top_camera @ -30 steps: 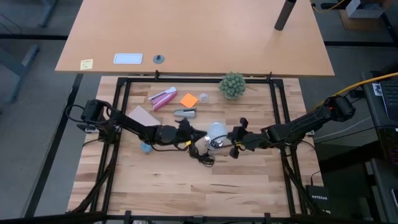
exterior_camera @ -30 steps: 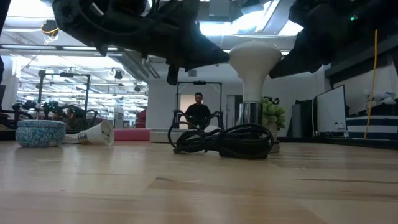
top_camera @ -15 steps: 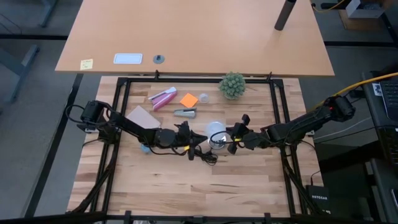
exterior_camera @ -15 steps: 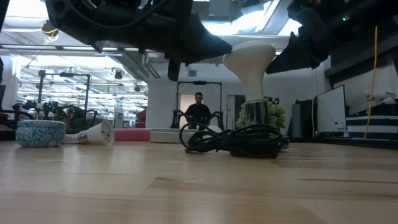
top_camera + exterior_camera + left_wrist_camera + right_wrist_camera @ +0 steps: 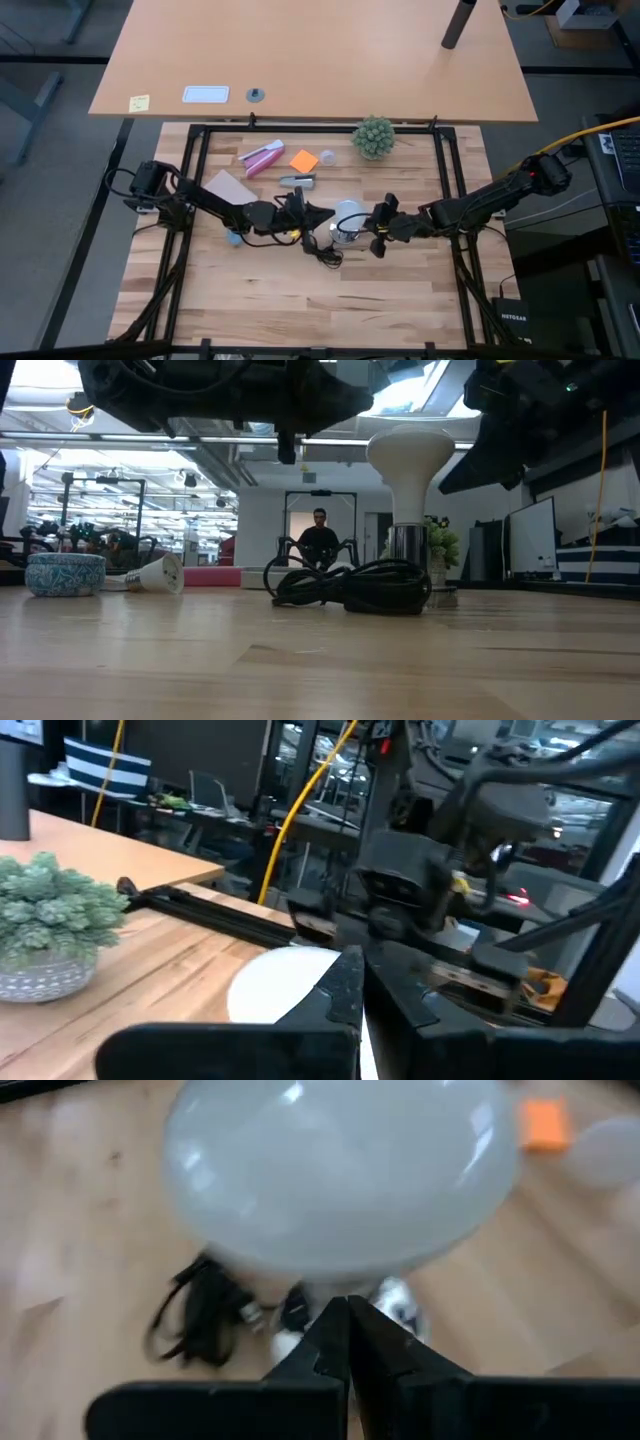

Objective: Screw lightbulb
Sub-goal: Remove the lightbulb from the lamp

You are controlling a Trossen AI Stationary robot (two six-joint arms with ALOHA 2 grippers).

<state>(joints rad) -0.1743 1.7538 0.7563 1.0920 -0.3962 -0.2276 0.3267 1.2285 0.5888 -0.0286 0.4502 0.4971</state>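
Observation:
The white frosted lightbulb [image 5: 347,213] stands upright, dome up [image 5: 410,452], with its base in the shiny metal socket [image 5: 408,546]. The socket rests on the table amid its coiled black cord [image 5: 350,585]. My left gripper [image 5: 310,213] is shut, on the bulb's left and above dome height in the low view [image 5: 330,395]. Its wrist view shows the dome [image 5: 275,985] just past its tips [image 5: 355,990]. My right gripper [image 5: 370,223] is shut on the bulb's right. In its wrist view [image 5: 347,1325] it points under the dome [image 5: 340,1170]. My left gripper's shut tips stand beside the dome's upper left; the low view shows a gap. My right gripper's shut tips are close to the bulb's right side below the dome; I cannot tell whether they touch it.
A green plant ball [image 5: 373,136] stands at the far side. A pink item [image 5: 262,156], an orange note [image 5: 304,160], a grey-silver oblong item [image 5: 297,181] and a brown card [image 5: 232,186] lie far left. A blue bowl [image 5: 65,573] and a second lying bulb [image 5: 158,573] lie to the left.
Half a second ago my left gripper's tip was against the dome, the bulb leaned and socket and cord stood farther toward the table's right. Now the left gripper has drawn up and away. The bulb stands upright again, socket and cord back toward the left. The right gripper has shifted slightly.

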